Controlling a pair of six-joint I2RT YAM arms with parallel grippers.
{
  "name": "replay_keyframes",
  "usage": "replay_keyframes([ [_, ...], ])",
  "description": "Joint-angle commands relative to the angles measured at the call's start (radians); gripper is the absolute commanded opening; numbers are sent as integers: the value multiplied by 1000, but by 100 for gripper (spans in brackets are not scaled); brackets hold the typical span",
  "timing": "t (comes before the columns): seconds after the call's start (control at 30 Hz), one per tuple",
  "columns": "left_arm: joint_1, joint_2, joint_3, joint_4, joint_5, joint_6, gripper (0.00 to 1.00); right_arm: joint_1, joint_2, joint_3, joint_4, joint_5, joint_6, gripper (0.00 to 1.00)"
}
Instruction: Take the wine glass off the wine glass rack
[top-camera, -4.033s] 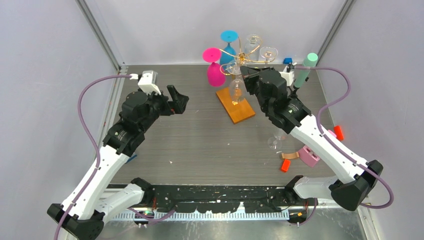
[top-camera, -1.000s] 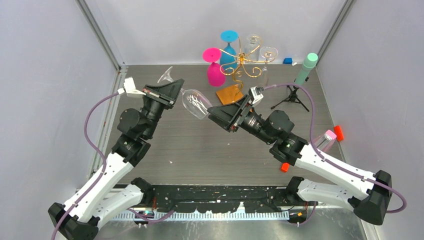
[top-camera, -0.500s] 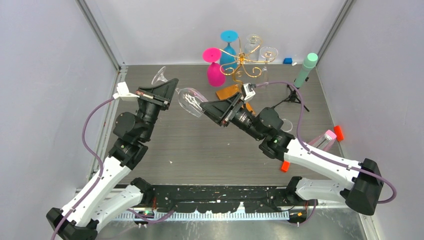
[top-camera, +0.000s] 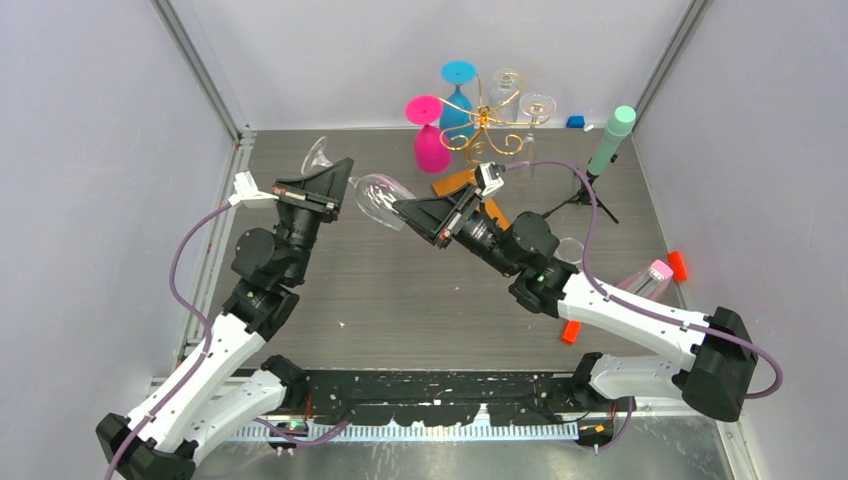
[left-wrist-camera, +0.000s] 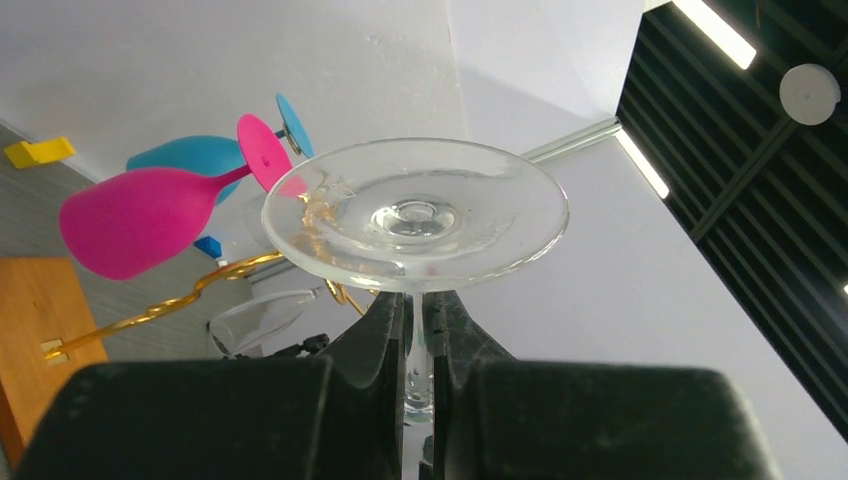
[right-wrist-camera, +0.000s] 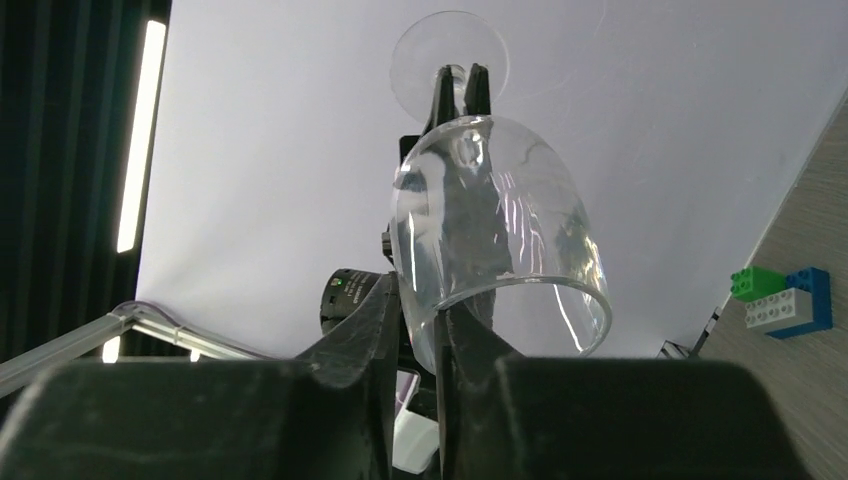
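A clear wine glass (top-camera: 378, 200) hangs on its side in the air above the table's left middle, away from the gold wire wine glass rack (top-camera: 487, 122) on its orange wooden base (top-camera: 450, 184). My left gripper (top-camera: 340, 182) is shut on the stem just under the foot (left-wrist-camera: 415, 215); in the left wrist view its jaws (left-wrist-camera: 417, 305) pinch the stem. My right gripper (top-camera: 402, 210) meets the glass from the right. In the right wrist view its jaws (right-wrist-camera: 422, 300) clamp the wall of the bowl (right-wrist-camera: 490, 220) at the rim, one finger inside and one outside.
On the rack hang a pink glass (top-camera: 430, 145), a blue glass (top-camera: 457, 95) and two clear ones (top-camera: 522, 95). A black tripod with a mint cylinder (top-camera: 610, 140) stands at the back right. Another clear glass (top-camera: 570, 250), a pink block (top-camera: 655, 275) and red pieces (top-camera: 678, 265) lie right.
My right gripper has moved left up to the glass's bowl and closed its jaws on the rim. The left gripper has closed on the stem, rising and turning.
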Motion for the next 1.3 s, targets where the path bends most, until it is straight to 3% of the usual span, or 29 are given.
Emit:
replay_keyframes([
  [0.0, 0, -16, -1, 65, -6, 2, 6, 7, -7, 36, 100, 29, 10, 14],
  [0.17, 0, -33, 2, 3, -29, 1, 31, 8, -6, 44, 69, 47, 15, 1],
  [0.27, 1, -48, 2, -26, -34, 15, 43, 7, -14, 39, 60, 81, 6, 0],
  [0.47, 1, -61, 7, -99, 34, 86, 79, 8, -37, 38, 48, 116, -41, 0],
  [0.67, 1, -78, -20, -218, 149, 182, 97, 7, -98, 68, -153, 179, -139, 0],
  [0.93, 2, -139, -8, -389, 340, 496, 100, 7, -178, 233, -785, 323, -373, 0],
  [1.13, 1, -131, 62, -545, 345, 682, 100, 7, -137, 477, -1337, 381, -598, 0],
  [1.27, 1, -111, 100, -629, 301, 770, 100, 7, -97, 545, -1532, 370, -666, 0],
])
